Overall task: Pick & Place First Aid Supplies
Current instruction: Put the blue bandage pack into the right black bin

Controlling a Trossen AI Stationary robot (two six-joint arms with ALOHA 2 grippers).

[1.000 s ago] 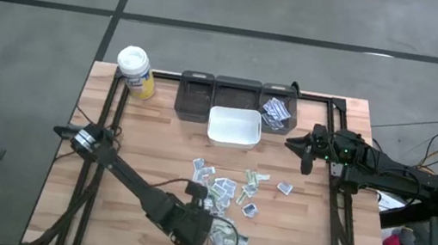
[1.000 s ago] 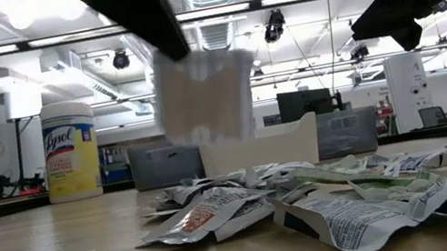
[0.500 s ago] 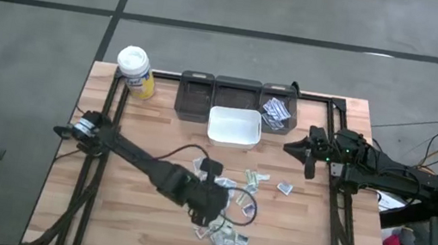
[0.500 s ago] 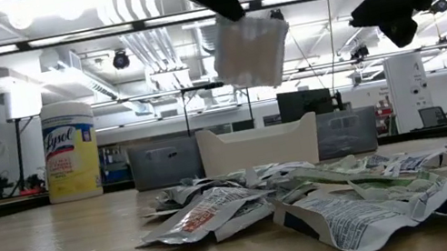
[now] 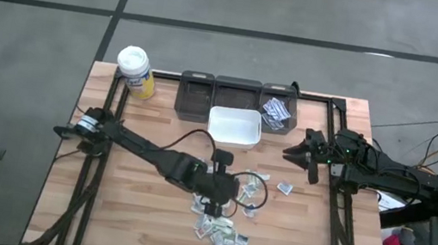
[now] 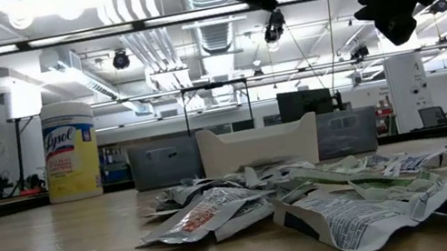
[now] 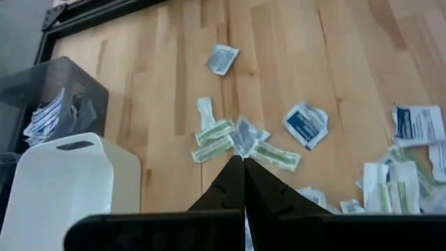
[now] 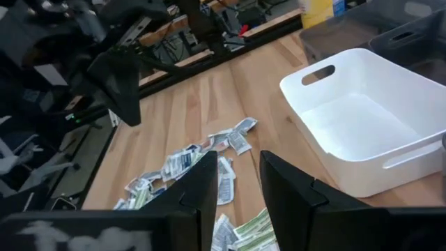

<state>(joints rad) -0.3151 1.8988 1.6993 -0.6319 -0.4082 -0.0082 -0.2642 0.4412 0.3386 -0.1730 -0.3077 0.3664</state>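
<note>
Three dark bins [image 5: 236, 99], one white tray [image 5: 234, 128], many scattered packets [image 5: 225, 228].

Robotics lab, wooden worktable [image 5: 138, 137], exposed ceiling ducts [image 6: 217, 39], monitors [image 6: 305, 104]

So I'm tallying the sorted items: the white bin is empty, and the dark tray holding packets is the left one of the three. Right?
Not quite. The white bin is empty, but the packets lie in the right one of the three dark trays, as the high view shows. The left and middle trays look empty there.
</note>
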